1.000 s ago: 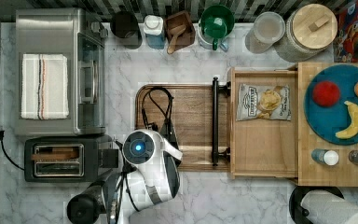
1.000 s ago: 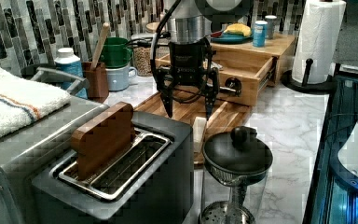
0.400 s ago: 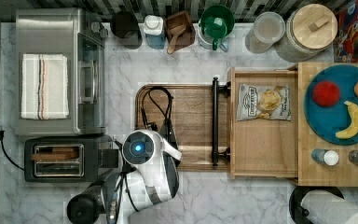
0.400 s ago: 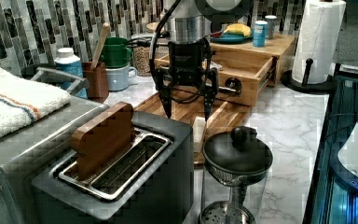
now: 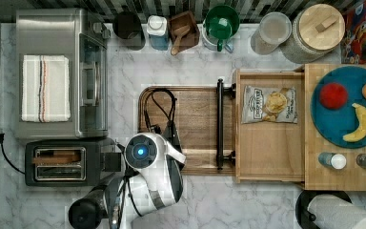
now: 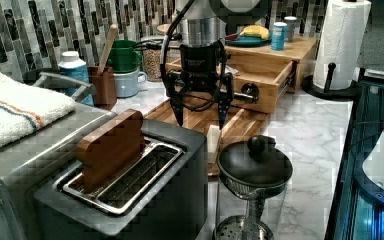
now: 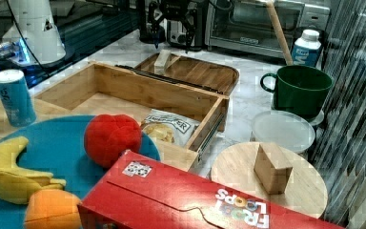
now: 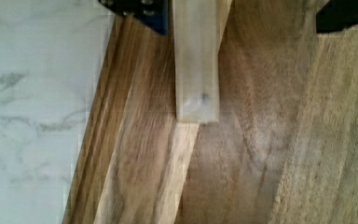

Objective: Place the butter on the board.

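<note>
The butter (image 6: 213, 143) is a pale stick lying flat on the dark-brown board (image 6: 240, 125), near the board's edge by the toaster. It also shows as the butter (image 7: 162, 61) on the board (image 7: 200, 71) and the butter (image 8: 196, 60) on the board (image 8: 261, 154). My gripper (image 6: 200, 111) hangs open just above it, nothing held. In the wrist view the butter lies close beside one dark fingertip (image 8: 140, 11). In the top view my arm covers the near-left corner of the board (image 5: 195, 114). The gripper (image 7: 171, 43) is seen above the board.
A toaster (image 6: 130, 180) and a glass pot with a black lid (image 6: 254, 165) stand close to the board. An open wooden drawer (image 5: 269, 133) holding a chip bag (image 5: 269, 105) borders it, its black handle (image 5: 220, 124) lying over the board. Mugs and jars (image 5: 219, 21) line the back wall.
Nothing has visibly moved; the gripper stays open above the butter, which lies still on the board.
</note>
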Controlling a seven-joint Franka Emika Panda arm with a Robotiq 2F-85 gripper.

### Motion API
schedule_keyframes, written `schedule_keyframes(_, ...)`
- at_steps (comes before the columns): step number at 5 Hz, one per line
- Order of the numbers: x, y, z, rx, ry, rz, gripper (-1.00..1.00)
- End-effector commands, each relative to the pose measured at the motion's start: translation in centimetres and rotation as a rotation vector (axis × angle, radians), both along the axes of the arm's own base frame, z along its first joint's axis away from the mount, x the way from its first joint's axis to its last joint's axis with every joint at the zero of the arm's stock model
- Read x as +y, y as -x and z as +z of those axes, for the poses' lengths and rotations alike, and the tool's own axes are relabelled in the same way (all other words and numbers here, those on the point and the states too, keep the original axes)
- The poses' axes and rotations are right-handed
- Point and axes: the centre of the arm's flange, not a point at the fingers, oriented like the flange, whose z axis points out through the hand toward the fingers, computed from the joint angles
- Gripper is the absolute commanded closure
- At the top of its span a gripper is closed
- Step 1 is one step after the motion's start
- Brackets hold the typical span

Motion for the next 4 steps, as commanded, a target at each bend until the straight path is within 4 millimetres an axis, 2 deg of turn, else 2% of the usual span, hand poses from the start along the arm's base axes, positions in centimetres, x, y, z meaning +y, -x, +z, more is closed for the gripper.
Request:
schedule_keyframes(1,1.73,-2.07,3.12,-0.077,-0.022,-0.035,-1.00)
schedule_keyframes(4,1.74,-2.08,3.14,-0.077,-0.022,-0.035,-1.00)
